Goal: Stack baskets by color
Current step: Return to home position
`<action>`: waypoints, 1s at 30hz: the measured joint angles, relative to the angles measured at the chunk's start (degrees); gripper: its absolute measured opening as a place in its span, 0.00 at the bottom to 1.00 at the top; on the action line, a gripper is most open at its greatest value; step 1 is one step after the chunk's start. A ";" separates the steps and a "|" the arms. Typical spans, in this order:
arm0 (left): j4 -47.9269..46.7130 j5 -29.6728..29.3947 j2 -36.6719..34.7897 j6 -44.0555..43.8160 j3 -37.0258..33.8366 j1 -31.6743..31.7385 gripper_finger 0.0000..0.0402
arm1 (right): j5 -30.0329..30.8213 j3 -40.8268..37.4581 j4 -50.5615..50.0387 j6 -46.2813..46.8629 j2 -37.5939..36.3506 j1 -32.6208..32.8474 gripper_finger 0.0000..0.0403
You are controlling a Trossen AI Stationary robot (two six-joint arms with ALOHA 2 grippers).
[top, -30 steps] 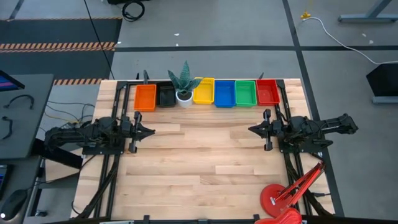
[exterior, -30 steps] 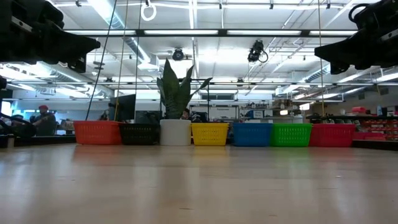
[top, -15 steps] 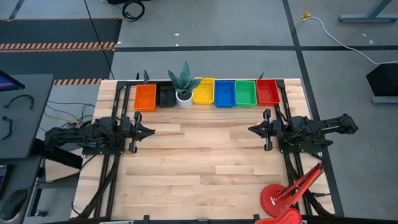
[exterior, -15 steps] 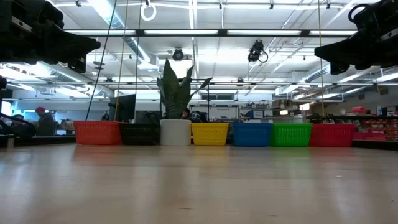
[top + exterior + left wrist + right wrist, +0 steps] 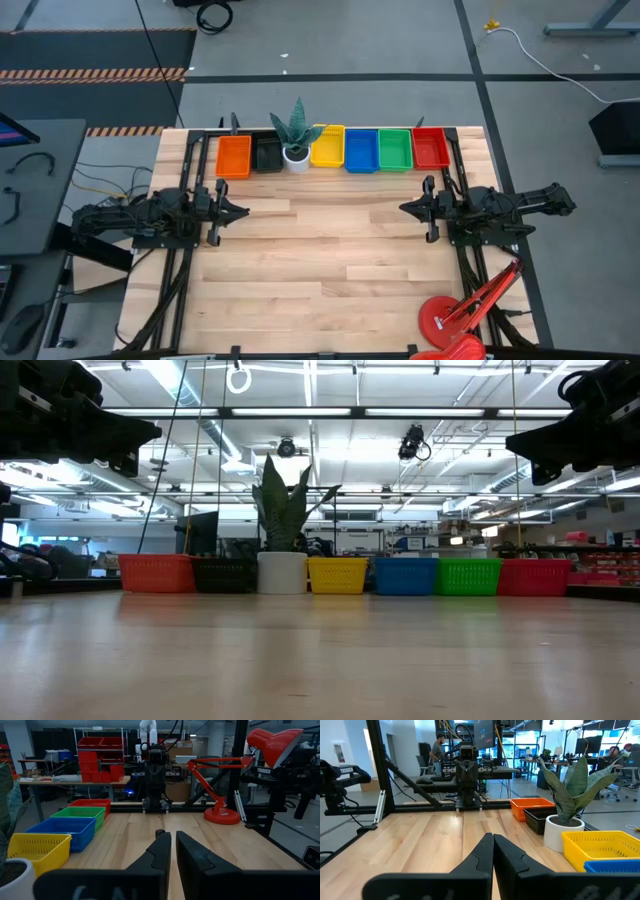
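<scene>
A row of baskets stands on its bottoms along the table's far edge: orange (image 5: 234, 156), black (image 5: 267, 153), yellow (image 5: 328, 146), blue (image 5: 361, 150), green (image 5: 395, 149) and red (image 5: 431, 147). My left gripper (image 5: 243, 211) hovers level above the table's left side and points right. A narrow slit shows between its fingers (image 5: 173, 837), with nothing in it. My right gripper (image 5: 404, 208) hovers level at the right side, points left, and is shut on nothing (image 5: 493, 836). Both are well short of the baskets.
A white pot with a spiky green plant (image 5: 297, 135) stands in the row between the black and yellow baskets. A red clamp lamp (image 5: 455, 320) sits at the near right corner. Bare wooden tabletop (image 5: 320, 260) lies between the two arms.
</scene>
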 joint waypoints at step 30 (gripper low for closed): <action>0.01 0.00 0.00 -0.01 0.00 0.00 0.06 | 0.00 0.00 0.00 -0.11 0.00 0.00 0.03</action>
